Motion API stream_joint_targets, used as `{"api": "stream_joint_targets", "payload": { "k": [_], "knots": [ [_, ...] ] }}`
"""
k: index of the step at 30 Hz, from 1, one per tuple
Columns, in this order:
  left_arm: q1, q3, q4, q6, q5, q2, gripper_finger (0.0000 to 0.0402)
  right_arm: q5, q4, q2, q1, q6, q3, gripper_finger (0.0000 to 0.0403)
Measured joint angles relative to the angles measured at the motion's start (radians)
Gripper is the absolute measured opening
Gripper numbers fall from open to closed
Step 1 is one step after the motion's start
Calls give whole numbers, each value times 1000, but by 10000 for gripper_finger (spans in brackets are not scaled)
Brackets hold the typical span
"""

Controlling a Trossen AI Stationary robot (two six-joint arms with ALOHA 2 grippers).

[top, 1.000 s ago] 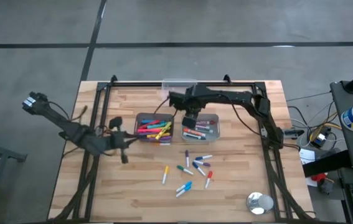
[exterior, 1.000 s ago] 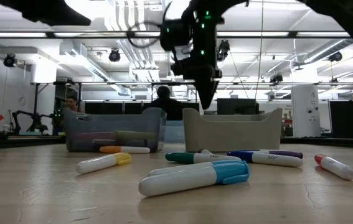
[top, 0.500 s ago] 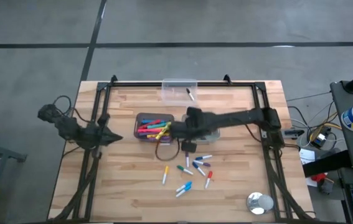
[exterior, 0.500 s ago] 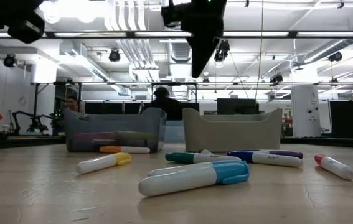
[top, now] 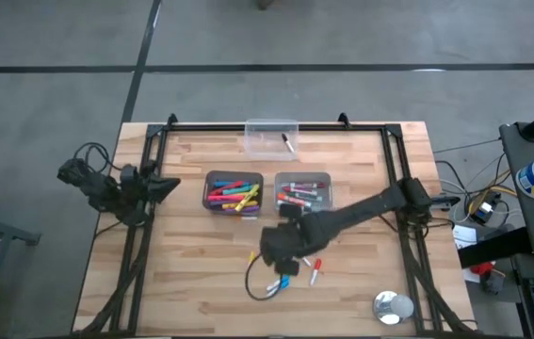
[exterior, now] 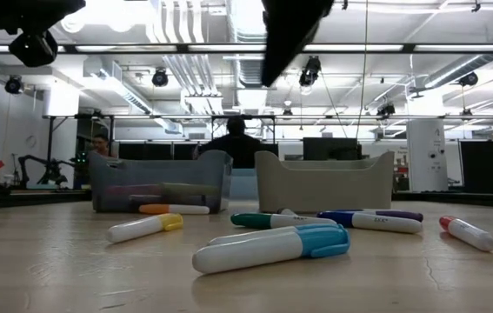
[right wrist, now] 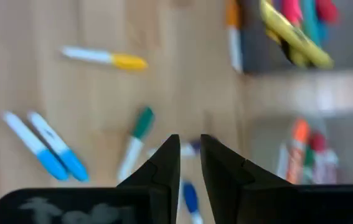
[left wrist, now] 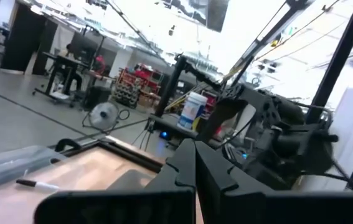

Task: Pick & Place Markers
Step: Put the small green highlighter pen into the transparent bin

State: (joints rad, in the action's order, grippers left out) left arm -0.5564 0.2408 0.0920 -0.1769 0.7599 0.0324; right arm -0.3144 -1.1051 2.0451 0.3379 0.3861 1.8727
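Observation:
Several loose markers lie flat on the wooden table (top: pixel 191 273): a yellow-capped one (right wrist: pixel 101 57), two blue ones (right wrist: pixel 39 146), a green one (right wrist: pixel 136 143) and a red one (exterior: pixel 468 233). My right gripper (right wrist: pixel 190 142) hangs above them, pointing steeply down. Its fingertips stand a narrow gap apart with nothing between them. More markers fill the dark bin (top: pixel 234 193) and the light bin (top: pixel 304 193). My left gripper (left wrist: pixel 195 152) is shut and empty. It is drawn back at the table's left edge (top: pixel 165 185).
A clear container (top: pixel 271 139) holding one black marker stands at the far edge. A silver tape roll (top: pixel 392 306) sits at the near right corner. Black frame rails (top: pixel 149 235) run along both sides. A person stands in the room behind the bins.
My right gripper has swung from above the light bin toward the table's near edge and now hangs over the loose markers. My left arm has drawn back toward the table's left edge. The markers on the table have kept their places.

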Motion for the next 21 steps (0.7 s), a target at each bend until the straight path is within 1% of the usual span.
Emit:
{"api": "stream_joint_targets", "payload": {
  "k": [2, 5, 8, 11, 13, 16, 21],
  "knots": [
    [0, -1, -5, 0, -3, 9, 0, 12, 105, 1, 19, -27, -29, 63],
    [0, -1, -4, 0, -6, 11, 0, 83, 235, 2, 25, -33, -59, 81],
    [0, -1, -6, 0, -7, 14, 0, 115, 311, 2, 14, 47, -97, 108],
    [0, -1, -6, 0, -7, 16, 0, 107, 339, 2, 6, 137, -154, 134],
    [0, -2, -6, 0, -7, 16, 0, 105, 382, 3, 6, 160, -197, 145],
    [0, -2, -6, 0, -7, 17, 0, 106, 401, 3, 13, 182, -250, 149],
    [0, -2, -6, 0, -7, 17, 0, 106, 434, 3, 15, 241, -330, 136]
  ]
}}
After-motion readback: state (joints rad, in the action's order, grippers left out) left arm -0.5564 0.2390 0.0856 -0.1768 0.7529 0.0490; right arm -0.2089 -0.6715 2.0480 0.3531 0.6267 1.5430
